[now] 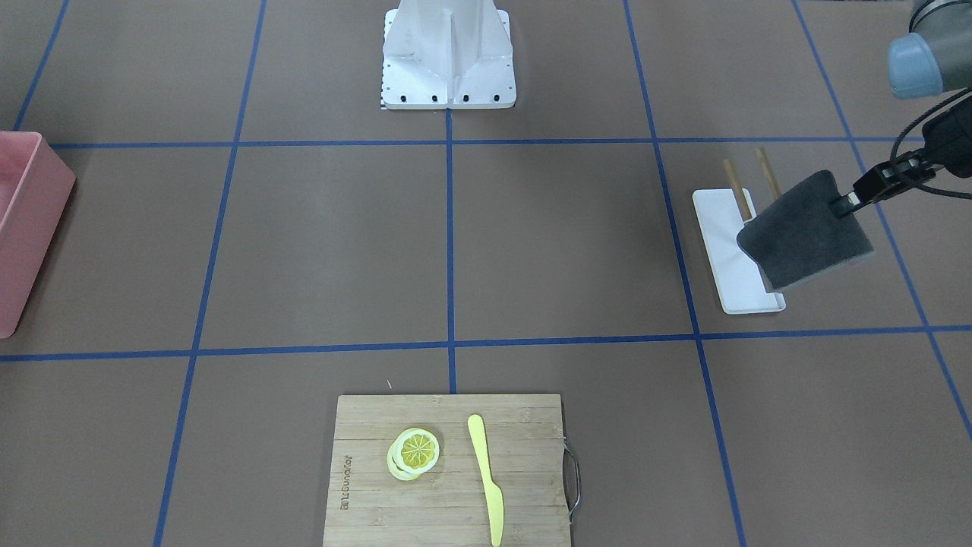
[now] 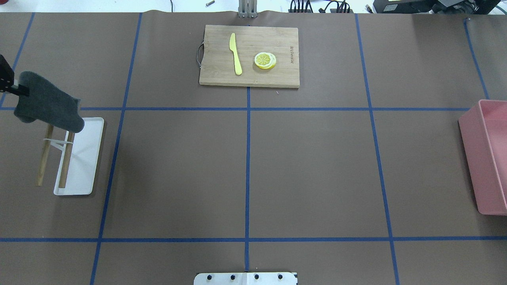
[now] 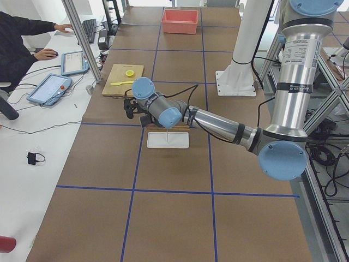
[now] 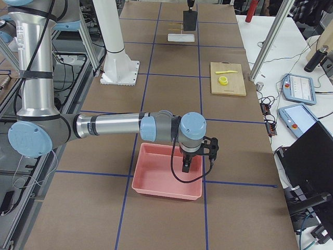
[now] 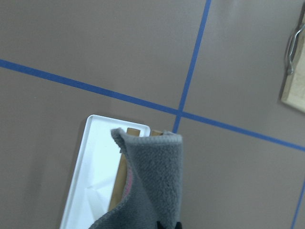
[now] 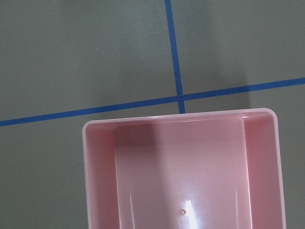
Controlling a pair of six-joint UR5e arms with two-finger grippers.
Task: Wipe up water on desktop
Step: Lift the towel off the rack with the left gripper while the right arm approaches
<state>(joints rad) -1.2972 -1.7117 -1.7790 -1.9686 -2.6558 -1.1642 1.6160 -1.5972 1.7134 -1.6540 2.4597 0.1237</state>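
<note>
My left hand [image 1: 849,202] is closed on one edge of the grey cloth [image 1: 805,239], which hangs loose below and ahead of the fingers. Directly under it stands the white tray [image 1: 721,251] with its two wooden pegs [image 1: 735,186]. The brown tabletop [image 1: 562,243] I am meant to wipe spreads out from beneath this hand in every direction, but I can make out no puddle on it in any view.

That is my first worry: moving off without knowing where the water is, I could rub a dry patch and leave the spill. The second is the pegs. I cannot tell whether the cloth's lower corner is clear of them, and a sideways sweep might snag it and tip the tray or pull the cloth from my pinch. The grip is only on the rim, so dragging it under pressure may let it fold or slip out. If I come down too steeply, bare fingertips rather than cloth could scrape the surface.

My right hand [image 4: 186,167] hangs over the pink bin [image 4: 161,179], far from the left; it is wide open.
</note>
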